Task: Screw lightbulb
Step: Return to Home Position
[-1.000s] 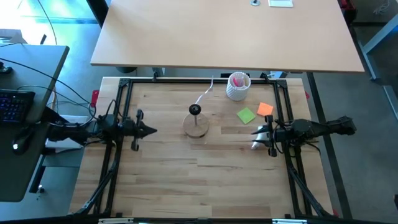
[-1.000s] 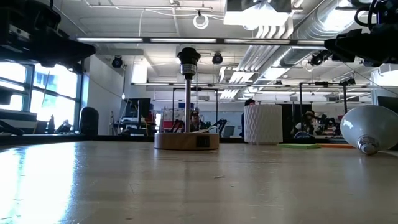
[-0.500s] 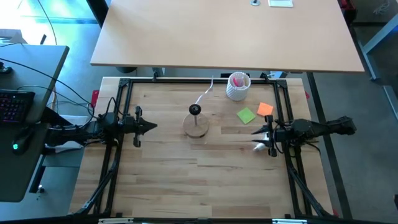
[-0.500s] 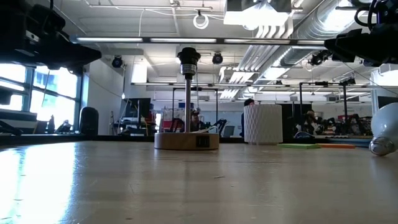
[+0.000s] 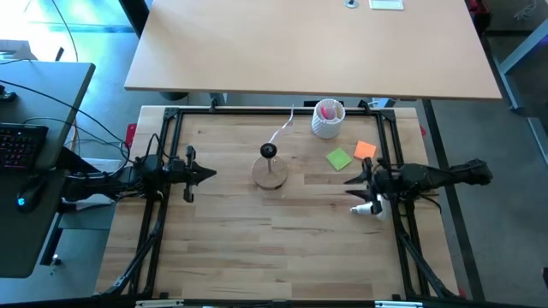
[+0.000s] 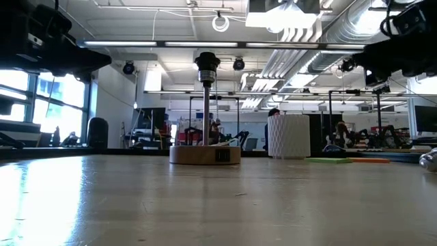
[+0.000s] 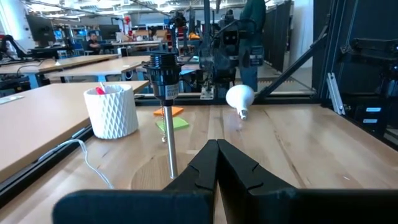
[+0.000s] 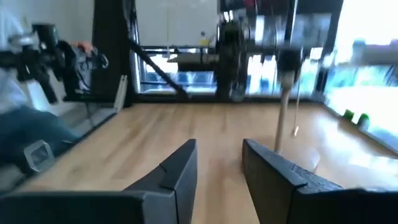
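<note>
The white lightbulb lies on its side on the table, just on the near side of my right arm's wrist. It also shows in the left wrist view and at the right edge of the low view. My right gripper is open and empty, pointing toward the black socket on its round wooden base. My left gripper is shut and empty, left of the socket.
A white ribbed cup with pink contents stands at the far edge. A green note and an orange note lie between it and my right gripper. A white cord runs from the socket base to the far edge.
The lightbulb has rolled along the table from beneath my right gripper's fingers toward the right and near edges, and now lies beside the wrist. My left gripper has gone a little toward the socket.
</note>
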`<state>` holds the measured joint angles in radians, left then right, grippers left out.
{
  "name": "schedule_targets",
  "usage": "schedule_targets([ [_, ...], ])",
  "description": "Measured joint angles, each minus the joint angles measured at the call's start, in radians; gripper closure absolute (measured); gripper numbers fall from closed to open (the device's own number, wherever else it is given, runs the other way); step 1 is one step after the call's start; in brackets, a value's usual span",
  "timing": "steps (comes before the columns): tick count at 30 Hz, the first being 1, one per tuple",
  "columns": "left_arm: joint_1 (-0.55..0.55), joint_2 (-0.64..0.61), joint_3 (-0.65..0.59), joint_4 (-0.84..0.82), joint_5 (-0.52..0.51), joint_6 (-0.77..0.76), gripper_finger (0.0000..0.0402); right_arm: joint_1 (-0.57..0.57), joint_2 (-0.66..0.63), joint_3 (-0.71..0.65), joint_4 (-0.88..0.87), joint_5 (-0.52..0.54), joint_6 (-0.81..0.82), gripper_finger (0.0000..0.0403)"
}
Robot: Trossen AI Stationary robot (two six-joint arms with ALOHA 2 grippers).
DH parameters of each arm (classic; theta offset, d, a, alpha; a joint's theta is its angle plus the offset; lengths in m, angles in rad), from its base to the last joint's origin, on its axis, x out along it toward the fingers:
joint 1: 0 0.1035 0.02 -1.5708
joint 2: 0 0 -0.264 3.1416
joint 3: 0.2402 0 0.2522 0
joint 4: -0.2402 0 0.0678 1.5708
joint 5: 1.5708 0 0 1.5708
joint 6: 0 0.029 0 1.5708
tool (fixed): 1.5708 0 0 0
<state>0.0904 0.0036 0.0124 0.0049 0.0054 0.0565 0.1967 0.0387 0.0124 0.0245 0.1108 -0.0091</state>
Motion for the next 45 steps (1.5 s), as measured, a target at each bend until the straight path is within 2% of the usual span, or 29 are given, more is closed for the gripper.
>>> schedule_targets([
  [4, -0.001, 0.000, 0.000, 0.000, 0.000, 0.000, 0.0401, -0.001, 0.088, 0.000, -0.005, -0.010, 0.137, 0.0279],
  [8, -0.018, 0.000, 0.000, 0.000, -0.001, 0.000, 0.0401, -0.027, 0.168, 0.000, 0.009, 0.057, 0.284, 0.0279],
  [12, -0.047, 0.000, 0.000, 0.000, -0.001, 0.000, 0.0401, -0.053, 0.196, -0.002, 0.028, 0.094, 0.349, 0.0279],
  [17, -0.084, 0.000, 0.000, 0.000, -0.001, 0.000, 0.0401, -0.067, 0.175, -0.002, 0.110, 0.051, 0.278, 0.0279],
  [21, -0.099, 0.000, 0.000, 0.000, -0.001, -0.001, 0.0401, -0.066, 0.146, -0.002, 0.094, 0.028, 0.216, 0.0279],
  [26, -0.101, 0.000, 0.000, 0.000, -0.001, 0.000, 0.0400, -0.066, 0.133, -0.003, 0.018, 0.081, 0.207, 0.0279],
  [32, -0.092, 0.000, 0.000, 0.000, 0.000, 0.000, 0.0401, -0.066, 0.145, -0.003, 0.017, 0.034, 0.175, 0.0279],
  [45, -0.091, 0.000, 0.000, 0.000, -0.001, 0.000, 0.0401, -0.066, 0.145, -0.003, 0.016, 0.029, 0.175, 0.0279],
])
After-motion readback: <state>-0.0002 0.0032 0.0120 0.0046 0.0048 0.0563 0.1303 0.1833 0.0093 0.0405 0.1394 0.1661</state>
